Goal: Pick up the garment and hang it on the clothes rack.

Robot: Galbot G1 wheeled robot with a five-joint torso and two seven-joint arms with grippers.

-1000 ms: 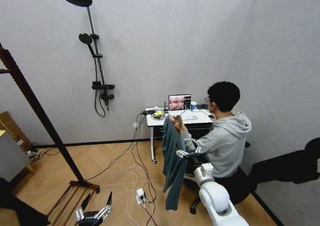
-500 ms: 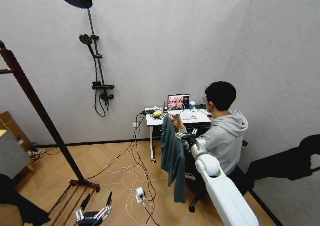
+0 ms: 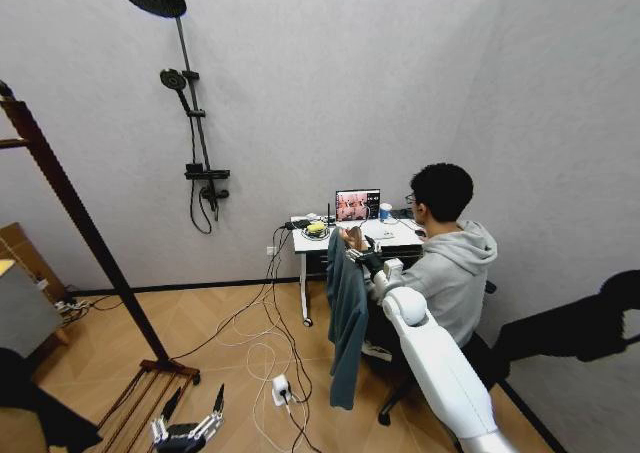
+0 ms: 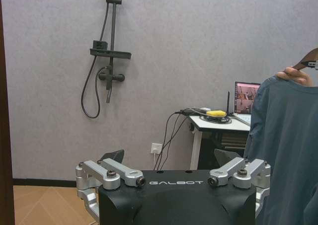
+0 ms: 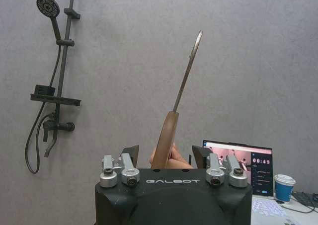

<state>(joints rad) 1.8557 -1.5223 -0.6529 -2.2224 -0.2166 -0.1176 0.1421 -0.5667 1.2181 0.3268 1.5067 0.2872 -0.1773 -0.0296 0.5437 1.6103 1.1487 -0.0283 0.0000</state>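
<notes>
The garment [image 3: 347, 318], dark teal-blue, hangs from a wooden hanger [image 5: 166, 135] with a metal hook. A person's hand [image 3: 351, 239] holds the hanger up in front of the desk. My right gripper [image 3: 362, 258] is raised to the hanger's top. In the right wrist view it [image 5: 165, 155] is open, with the hanger neck between its fingers and the hand just behind. The clothes rack [image 3: 70, 213] leans along the far left, its slatted base [image 3: 150, 388] on the floor. My left gripper [image 3: 195, 403] hangs low beside that base, open [image 4: 169, 158]. The garment [image 4: 288, 150] shows beyond it.
A seated person in a grey hoodie [image 3: 450, 273] is right behind the garment. A white desk [image 3: 355, 241] holds a laptop and a cup. Cables and a power strip [image 3: 281, 390] trail across the wooden floor. A shower fixture [image 3: 195, 123] is mounted on the back wall.
My right arm has stretched up and forward, bringing the gripper from beside the garment's middle to the hanger's top. The garment swung slightly. The left arm stays put.
</notes>
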